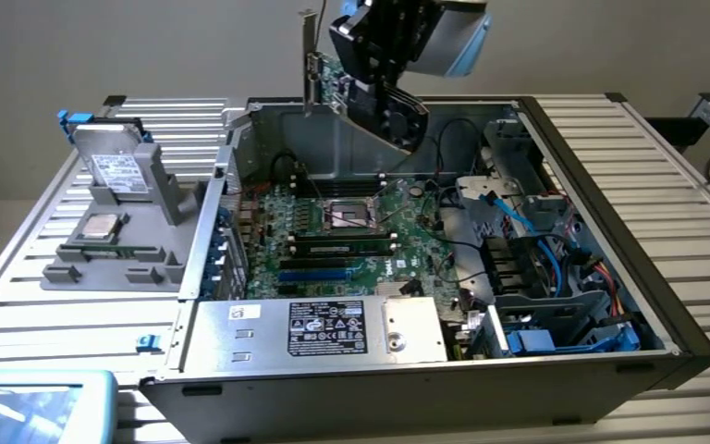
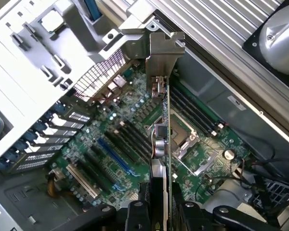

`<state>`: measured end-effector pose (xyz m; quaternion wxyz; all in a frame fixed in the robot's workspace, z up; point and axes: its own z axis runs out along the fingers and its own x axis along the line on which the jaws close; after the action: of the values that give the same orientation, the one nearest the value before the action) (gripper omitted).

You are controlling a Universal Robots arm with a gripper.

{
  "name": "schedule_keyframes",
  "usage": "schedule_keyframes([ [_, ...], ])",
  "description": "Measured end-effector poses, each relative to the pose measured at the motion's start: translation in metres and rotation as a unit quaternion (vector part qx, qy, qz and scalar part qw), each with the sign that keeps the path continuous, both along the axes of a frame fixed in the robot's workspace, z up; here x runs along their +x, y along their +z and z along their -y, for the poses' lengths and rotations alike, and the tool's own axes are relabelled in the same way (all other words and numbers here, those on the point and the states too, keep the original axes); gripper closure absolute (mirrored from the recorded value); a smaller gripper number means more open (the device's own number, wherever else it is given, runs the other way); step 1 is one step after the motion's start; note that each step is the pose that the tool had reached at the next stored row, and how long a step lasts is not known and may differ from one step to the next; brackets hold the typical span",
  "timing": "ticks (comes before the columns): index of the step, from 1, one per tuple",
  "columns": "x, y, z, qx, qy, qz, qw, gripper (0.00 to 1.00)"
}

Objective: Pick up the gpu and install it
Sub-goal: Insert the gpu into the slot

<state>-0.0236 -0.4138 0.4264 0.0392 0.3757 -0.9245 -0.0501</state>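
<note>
Gripper [image 2: 159, 211], half-closed, clamps the gpu [image 1: 368, 102] by its edge, tilted, high above the motherboard [image 1: 355, 231] in the open case [image 1: 454, 379]. Lowered askew, the card could miss its slot or snag its bracket.

Green-and-black gpu [image 1: 373, 106] with silver bracket [image 1: 310, 60], green motherboard [image 1: 343, 236] with blue slots [image 1: 318, 275]

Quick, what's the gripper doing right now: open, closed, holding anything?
The gripper is closed on the gpu, holding it over the open computer case.
</note>
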Motion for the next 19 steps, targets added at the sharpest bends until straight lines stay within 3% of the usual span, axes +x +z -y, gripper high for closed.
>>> schedule_keyframes([
  [5, 0.0000, -0.0009, 0.0000, 0.0000, 0.046, 0.0000, 0.9989, 0.72],
  [10, 0.0000, -0.0016, 0.0000, 0.0000, 0.091, 0.0000, 0.9959, 0.72],
  [15, 0.0001, -0.0021, 0.0000, -0.0001, 0.136, 0.0006, 0.9907, 0.72],
  [19, 0.0000, -0.0027, 0.0000, -0.0001, 0.173, 0.0009, 0.9850, 0.72],
])
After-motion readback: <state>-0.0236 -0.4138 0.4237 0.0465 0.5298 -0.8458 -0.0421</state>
